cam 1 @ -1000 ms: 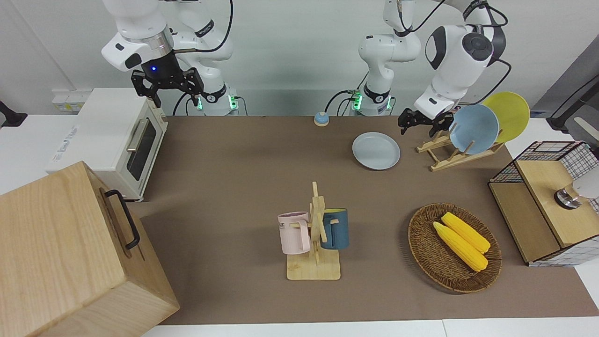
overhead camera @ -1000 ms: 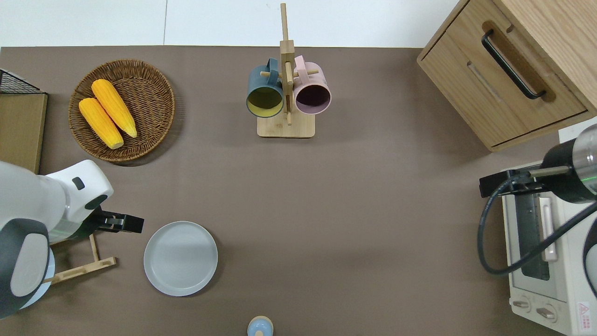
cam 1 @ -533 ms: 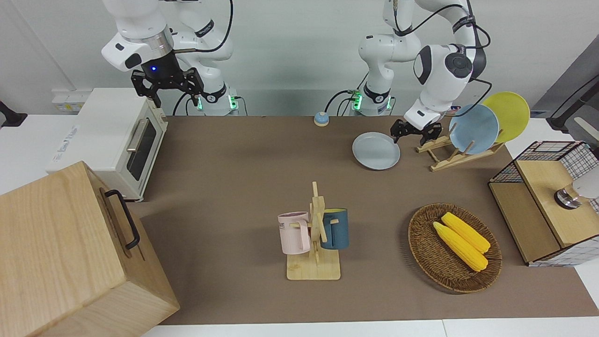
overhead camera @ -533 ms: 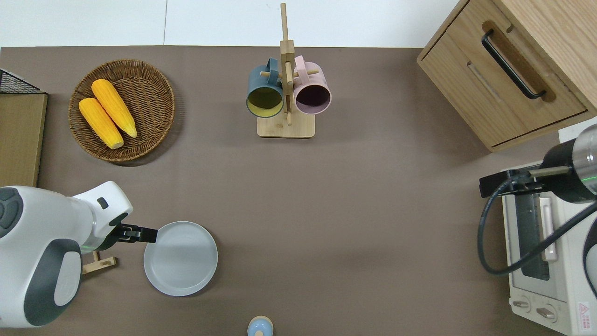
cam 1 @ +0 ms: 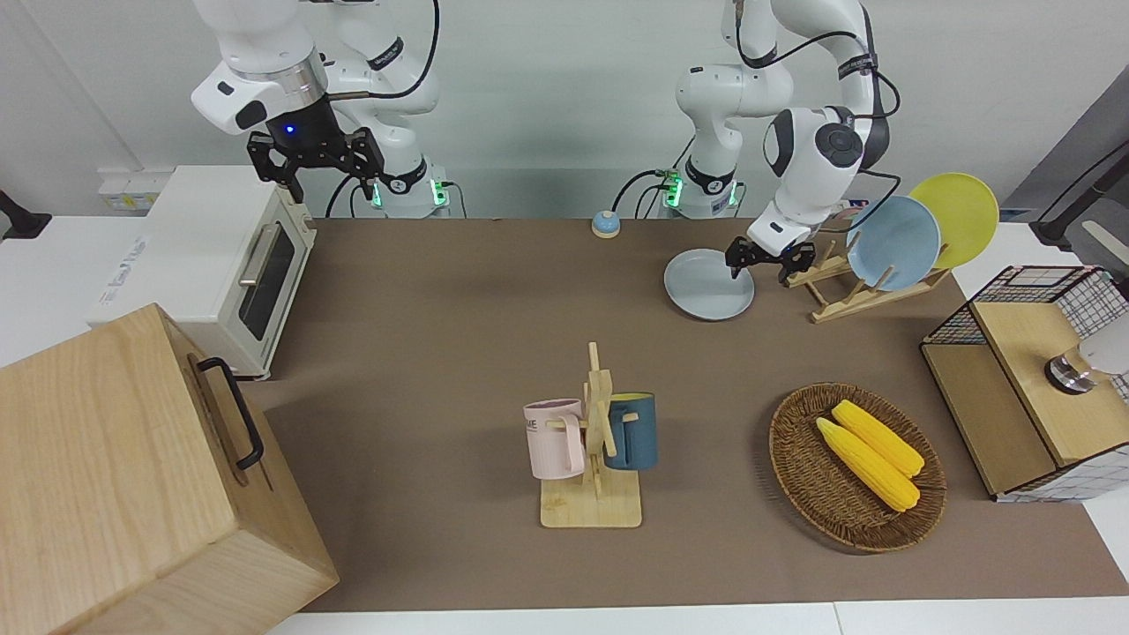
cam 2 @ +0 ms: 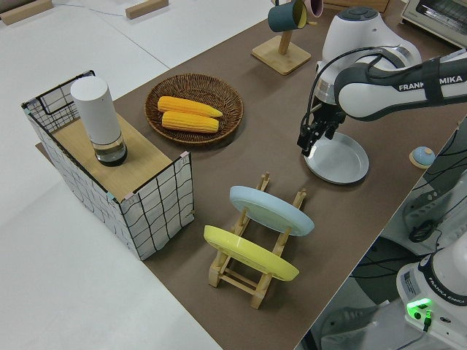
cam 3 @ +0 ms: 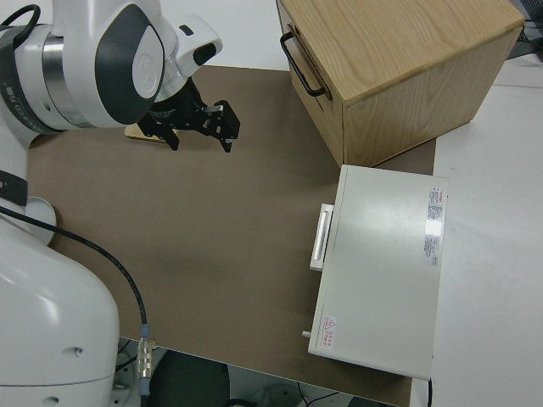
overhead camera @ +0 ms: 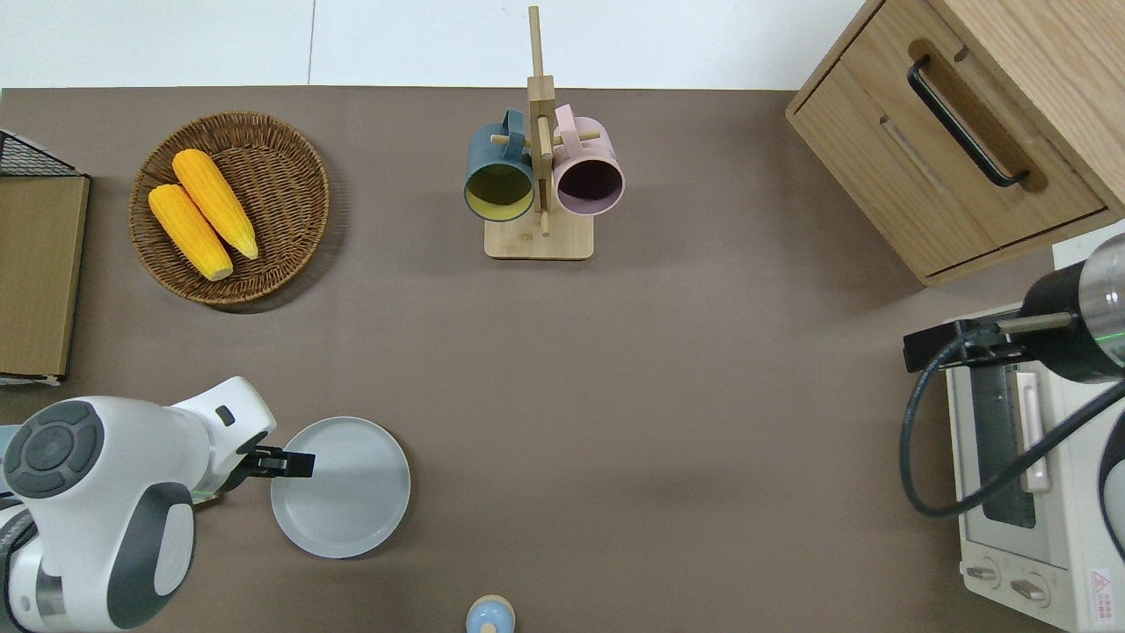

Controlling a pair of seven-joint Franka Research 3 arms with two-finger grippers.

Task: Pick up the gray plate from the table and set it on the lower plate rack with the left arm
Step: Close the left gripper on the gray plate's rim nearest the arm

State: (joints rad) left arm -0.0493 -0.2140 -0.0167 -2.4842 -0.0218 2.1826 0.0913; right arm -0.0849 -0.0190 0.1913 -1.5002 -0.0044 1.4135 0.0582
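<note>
The gray plate [cam 1: 706,287] lies flat on the brown table [cam 1: 459,335], beside the lower plate rack [cam 1: 838,300]; it also shows in the overhead view [overhead camera: 352,492] and the left side view [cam 2: 343,160]. My left gripper [cam 1: 761,263] is open and empty, low over the plate's rim on the side toward the rack [overhead camera: 294,463] [cam 2: 309,141]. The rack [cam 2: 252,281] holds a light-blue plate [cam 1: 893,242] and a yellow plate [cam 1: 960,216] on its upper slots. My right arm is parked, its gripper [cam 1: 315,163] open.
A mug tree [cam 1: 595,441] with two mugs stands mid-table. A wicker basket [cam 1: 798,476] with corn and a wire-sided box [cam 1: 1023,388] are at the left arm's end. A toaster oven [cam 1: 220,265] and a wooden cabinet [cam 1: 132,476] are at the right arm's end. A small bell [cam 1: 605,224] sits near the robots.
My left gripper has moved from over the rack's low end toward the right arm's end, to over the gray plate's rim. The plate and right arm have not moved.
</note>
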